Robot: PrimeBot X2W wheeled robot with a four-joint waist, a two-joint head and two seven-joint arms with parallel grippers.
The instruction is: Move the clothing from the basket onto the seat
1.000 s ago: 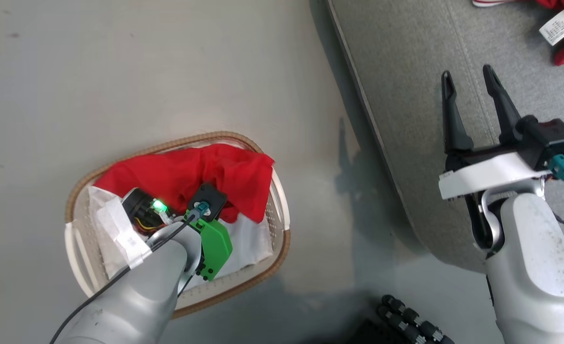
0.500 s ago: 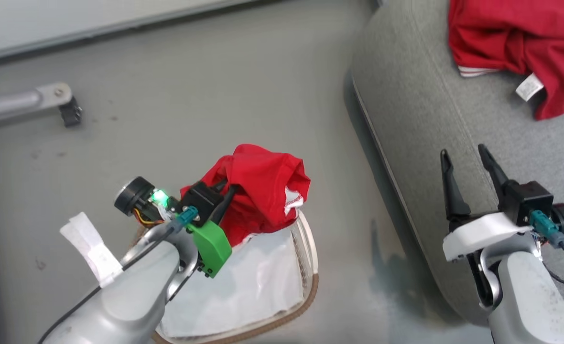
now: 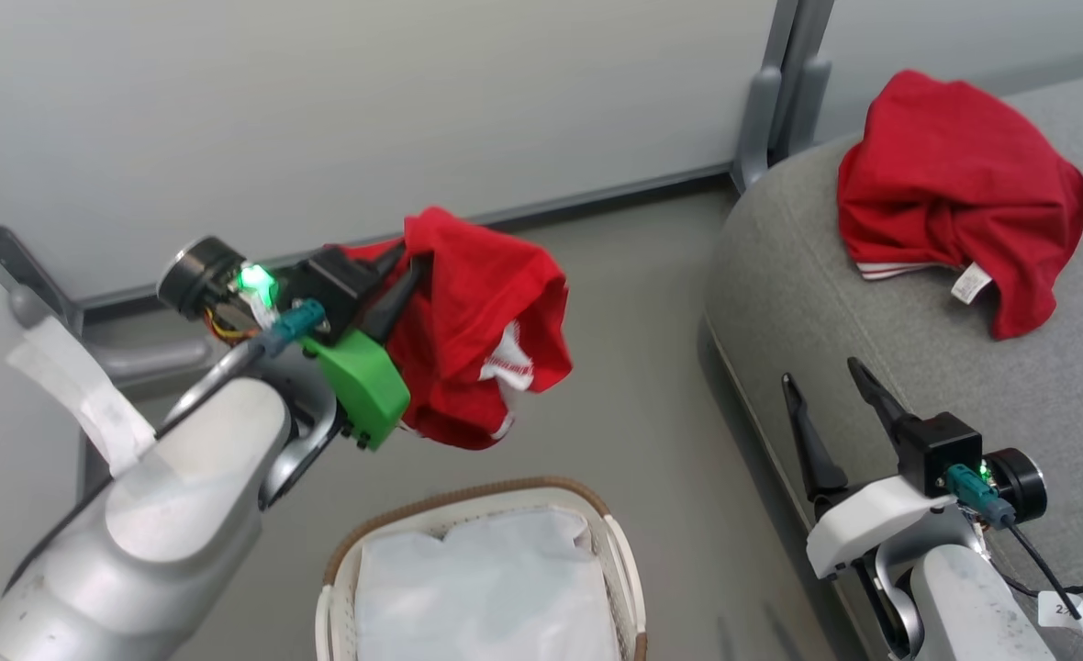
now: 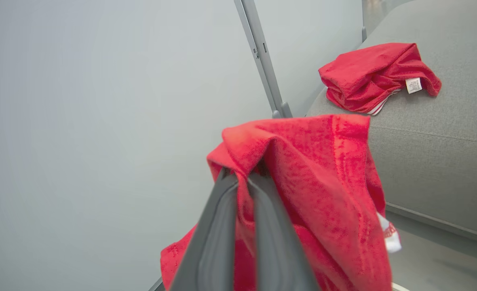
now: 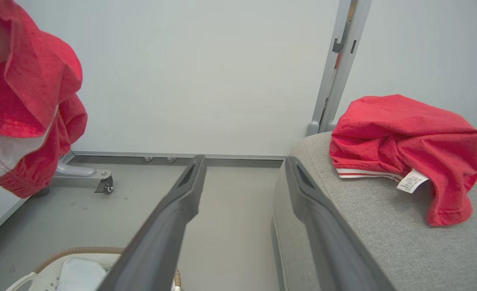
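Your left gripper (image 3: 399, 275) is clamped shut on a fold of a red garment with white trim (image 3: 468, 340). It holds the garment in the air above the grey floor (image 3: 652, 413), higher than the white laundry basket (image 3: 468, 491) and well to the left of the grey seat (image 3: 808, 303). The cloth hangs bunched below the fingers. What you can see of the basket's inside is a plain white cloth sheet (image 3: 486, 588). A second red garment with a white tag (image 3: 950, 184) lies near the seat's far rounded corner. Your right gripper (image 3: 821, 372) hovers over the seat's left edge, fingers apart and empty. This looks like the carry step. The next move probably calls for bringing the two grippers together in the air and closing the right one on the hanging cloth, then parting the left fingers.
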